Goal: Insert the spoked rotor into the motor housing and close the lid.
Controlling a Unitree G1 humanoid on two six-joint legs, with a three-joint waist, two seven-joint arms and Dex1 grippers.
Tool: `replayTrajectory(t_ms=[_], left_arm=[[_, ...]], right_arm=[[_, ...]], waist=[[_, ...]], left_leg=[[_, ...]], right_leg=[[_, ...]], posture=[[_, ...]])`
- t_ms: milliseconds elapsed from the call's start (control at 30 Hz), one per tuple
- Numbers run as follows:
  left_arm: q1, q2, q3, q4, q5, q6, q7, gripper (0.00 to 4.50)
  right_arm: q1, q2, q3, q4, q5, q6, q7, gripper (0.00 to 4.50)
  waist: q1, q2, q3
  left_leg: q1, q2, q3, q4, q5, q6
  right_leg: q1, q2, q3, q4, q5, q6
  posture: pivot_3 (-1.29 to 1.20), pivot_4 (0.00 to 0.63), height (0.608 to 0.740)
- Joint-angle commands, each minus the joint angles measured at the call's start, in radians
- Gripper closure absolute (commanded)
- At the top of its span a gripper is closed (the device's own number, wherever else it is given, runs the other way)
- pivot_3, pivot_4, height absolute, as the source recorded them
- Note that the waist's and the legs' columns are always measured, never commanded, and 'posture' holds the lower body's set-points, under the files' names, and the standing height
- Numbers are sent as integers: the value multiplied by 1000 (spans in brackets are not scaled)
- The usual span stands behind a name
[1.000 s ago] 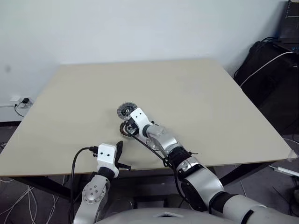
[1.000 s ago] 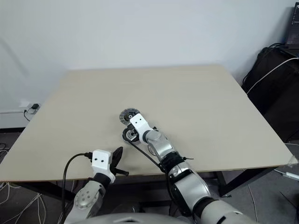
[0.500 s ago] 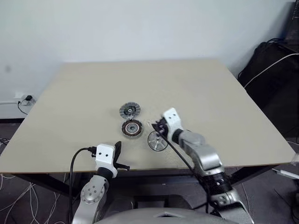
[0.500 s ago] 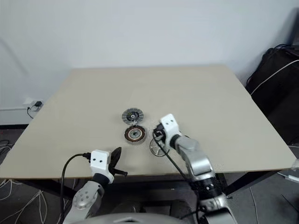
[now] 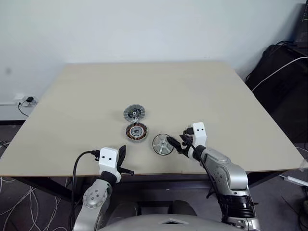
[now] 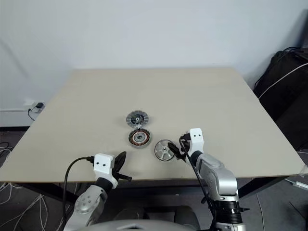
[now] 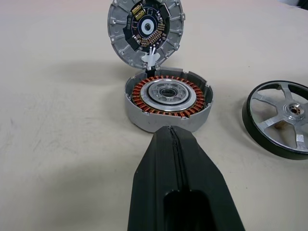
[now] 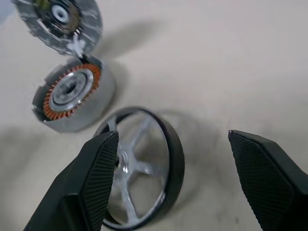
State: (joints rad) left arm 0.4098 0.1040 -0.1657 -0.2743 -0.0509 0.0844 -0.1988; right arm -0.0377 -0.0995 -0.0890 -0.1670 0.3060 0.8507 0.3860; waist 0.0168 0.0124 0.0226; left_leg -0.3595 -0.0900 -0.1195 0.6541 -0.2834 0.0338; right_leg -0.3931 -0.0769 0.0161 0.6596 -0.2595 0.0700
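Wide apart stand the two fingers of my right claw, with part of the rotor showing between them. The rotor, a dark-rimmed wheel with six silvery spokes and a small bright hub, lies flat on the bench just off that claw's tips. In my right wrist view one finger overlaps its rim, but I cannot tell whether they touch; the other finger stands well clear of it. The rotor is not gripped.

Just beside the rotor, toward my left, sits the housing, a low grey cup with a ring of copper windings around a silvery centre. It is apart from the rotor, with a strip of bench between them. At the housing's far edge is the lid, a grey ribbed disc with a dark inner face. In my left wrist view it looks tilted open.

My left claw is pressed shut and holds nothing. It hangs at the near bench edge, pointing at the housing, tip just short of its wall.
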Motion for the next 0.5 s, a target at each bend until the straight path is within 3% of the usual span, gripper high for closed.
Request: replayTrajectory(t_ms=[33, 433, 500], left_arm=[[-1, 5, 6, -31, -6, -1, -2, 4500], [3, 3, 5, -34, -5, 2, 2, 4500], [3, 3, 4, -34, -4, 4, 2, 4500]], right_arm=[[-18, 13, -35, 9, 58, 30, -8, 618], [-41, 34, -137, 62, 243, 201, -12, 618], [-40, 41, -162, 68, 276, 231, -18, 1009]], waist=[[0, 1, 0], [0, 1, 1], [0, 1, 0]], left_leg=[[0, 0, 0, 0, 0, 0], [0, 0, 0, 0, 0, 0], [0, 0, 0, 0, 0, 0]], right_leg=[[0, 0, 0, 0, 0, 0], [0, 0, 0, 0, 0, 0], [0, 0, 0, 0, 0, 0]], posture=[[0, 0, 740], [0, 0, 740], [0, 0, 740]])
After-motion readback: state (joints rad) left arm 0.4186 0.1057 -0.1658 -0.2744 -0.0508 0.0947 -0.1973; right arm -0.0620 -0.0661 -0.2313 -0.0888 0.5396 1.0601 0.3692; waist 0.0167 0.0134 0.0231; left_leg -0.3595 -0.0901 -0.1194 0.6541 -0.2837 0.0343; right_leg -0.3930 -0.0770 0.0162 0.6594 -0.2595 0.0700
